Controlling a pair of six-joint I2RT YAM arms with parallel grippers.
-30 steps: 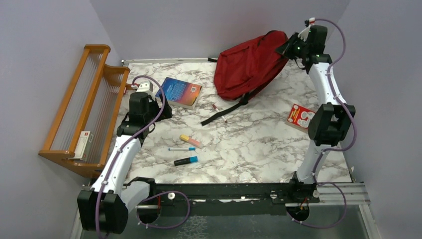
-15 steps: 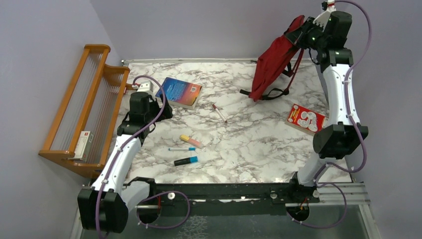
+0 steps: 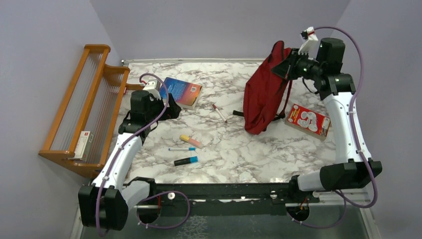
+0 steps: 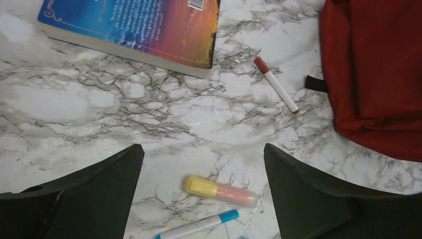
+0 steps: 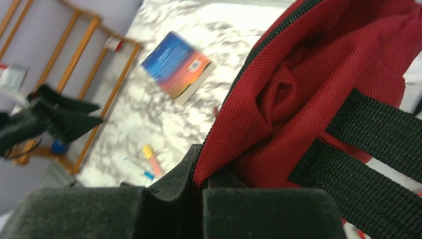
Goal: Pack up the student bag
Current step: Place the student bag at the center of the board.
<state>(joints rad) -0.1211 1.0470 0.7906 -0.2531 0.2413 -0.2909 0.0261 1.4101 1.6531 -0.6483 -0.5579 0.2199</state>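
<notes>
A marbled surface lies between lilac walls, with a wooden rack along its left edge. The right arm has its jaws clamped on the top edge of the student bag, beside the zipper, high over the far right of the surface. The bag hangs with its long axis close to vertical, and its lower end seems to reach the surface just beside a red-and-white box. The left arm holds its jaws wide apart and empty, low over the surface by the book. From them the bag lies to the right, past a red pen, and a yellow highlighter sits nearest below. The left arm looks the likelier one to carry items across
</notes>
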